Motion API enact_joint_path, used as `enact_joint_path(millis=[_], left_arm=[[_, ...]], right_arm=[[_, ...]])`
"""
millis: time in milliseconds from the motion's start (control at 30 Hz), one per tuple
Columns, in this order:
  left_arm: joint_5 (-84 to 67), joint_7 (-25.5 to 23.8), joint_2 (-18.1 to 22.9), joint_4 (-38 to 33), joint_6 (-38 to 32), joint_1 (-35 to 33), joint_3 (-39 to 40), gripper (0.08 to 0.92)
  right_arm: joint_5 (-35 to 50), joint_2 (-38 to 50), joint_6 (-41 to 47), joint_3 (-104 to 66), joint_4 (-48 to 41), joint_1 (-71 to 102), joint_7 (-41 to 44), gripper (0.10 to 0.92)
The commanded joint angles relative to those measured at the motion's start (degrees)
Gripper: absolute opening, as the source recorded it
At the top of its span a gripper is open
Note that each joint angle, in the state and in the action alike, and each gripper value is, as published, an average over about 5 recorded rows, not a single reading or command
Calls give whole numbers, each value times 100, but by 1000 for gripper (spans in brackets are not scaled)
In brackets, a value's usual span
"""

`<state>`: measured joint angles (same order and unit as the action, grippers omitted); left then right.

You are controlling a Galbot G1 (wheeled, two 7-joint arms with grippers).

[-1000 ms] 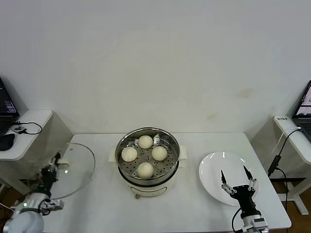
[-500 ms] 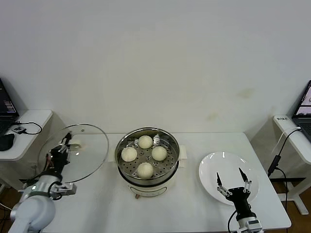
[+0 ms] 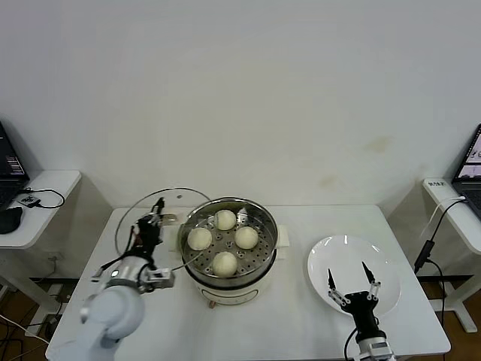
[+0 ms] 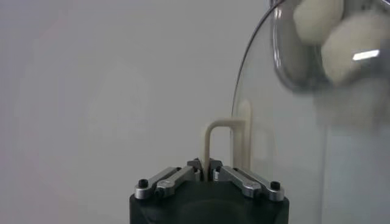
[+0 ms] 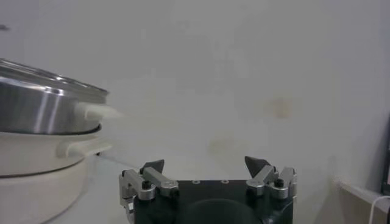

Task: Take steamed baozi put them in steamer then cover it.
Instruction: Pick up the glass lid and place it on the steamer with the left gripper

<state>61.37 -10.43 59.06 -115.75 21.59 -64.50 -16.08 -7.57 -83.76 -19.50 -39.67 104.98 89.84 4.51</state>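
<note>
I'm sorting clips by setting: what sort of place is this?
Probably a robot test lab, not a kitchen: a steamer on a bare white table, a blank wall, and laptops on side desks.

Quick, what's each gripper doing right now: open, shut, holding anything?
Left gripper: shut on the cover by its handle, lid held up beside the steamer.
Right gripper: open, holding nothing, over the white plate.

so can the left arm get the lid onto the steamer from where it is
Probably yes. The left gripper is shut on the lid handle, holding it tilted right beside the steamer. The pot's top is open, with four baozi low in the tray. The right gripper waits over the plate.
</note>
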Motion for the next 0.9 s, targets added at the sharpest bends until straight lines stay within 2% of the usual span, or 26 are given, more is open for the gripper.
enact_joint_path(millis=[33, 167, 367, 633, 900], left_arm=[[1641, -697, 1435, 197, 487, 830, 1167, 139], [2170, -827, 1927, 380, 489, 842, 1267, 139], [2647, -1003, 2336, 570, 465, 866, 1342, 139], [2965, -1056, 2570, 745, 420, 826, 1386, 139], [3071, -1008, 2636, 903, 358, 730, 1302, 139]], right_arm=[[-306, -98, -42, 38, -109, -58, -46, 823], [-336, -70, -89, 46, -202, -87, -50, 823], [-340, -35, -125, 44, -314, -135, -50, 823], [-338, -13, -154, 57, -373, -140, -45, 823], [-330, -2, -183, 61, -369, -103, -39, 823]])
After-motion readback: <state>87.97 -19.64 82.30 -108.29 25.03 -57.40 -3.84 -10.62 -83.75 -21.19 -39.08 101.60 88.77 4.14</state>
